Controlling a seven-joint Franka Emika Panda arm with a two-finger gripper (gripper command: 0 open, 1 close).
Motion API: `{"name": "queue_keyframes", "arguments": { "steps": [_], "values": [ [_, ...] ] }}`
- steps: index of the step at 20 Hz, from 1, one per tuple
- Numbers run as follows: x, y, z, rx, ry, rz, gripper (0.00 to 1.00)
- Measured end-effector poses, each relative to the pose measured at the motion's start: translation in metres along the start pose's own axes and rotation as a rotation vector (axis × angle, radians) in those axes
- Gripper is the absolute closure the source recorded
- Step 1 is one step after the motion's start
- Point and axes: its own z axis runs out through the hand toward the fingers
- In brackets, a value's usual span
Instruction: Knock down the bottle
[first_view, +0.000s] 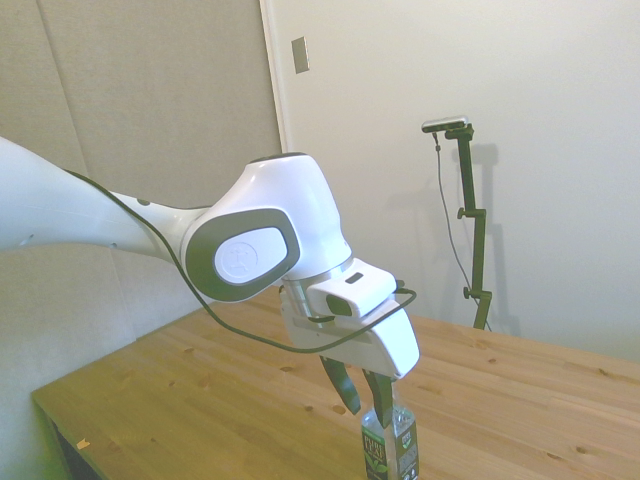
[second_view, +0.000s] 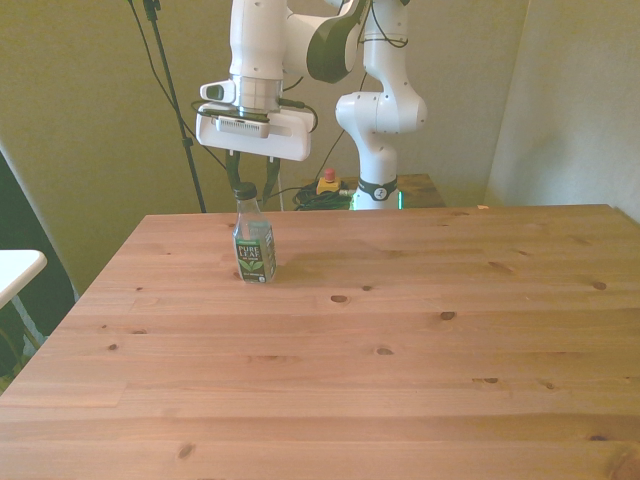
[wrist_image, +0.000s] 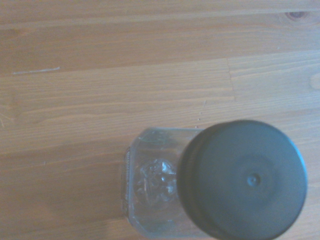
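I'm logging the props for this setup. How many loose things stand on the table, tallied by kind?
Bottles: 1, the bottle, clear plastic with a dark cap and dark label, upright on the table under the tool.
Other loose items on the tabletop: 0 visible.
Total: 1

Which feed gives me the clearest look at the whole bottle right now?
The front view: the bottle stands upright and whole on the table, under the open end effector. The side view cuts off its base and hides the cap; the wrist view shows only the cap and shoulder from above.
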Motion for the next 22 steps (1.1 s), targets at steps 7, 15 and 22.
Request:
{"name": "queue_keyframes", "arguments": {
  "steps": [7, 15, 22],
  "values": [
    [0.003, -0.003, -0.008, 0.002, 0.005, -0.002, 1.0],
    [0.013, -0.017, -0.029, 0.014, 0.031, 0.003, 1.0],
    [0.032, -0.077, -0.015, 0.007, 0.044, 0.07, 1.0]
  ]
}}
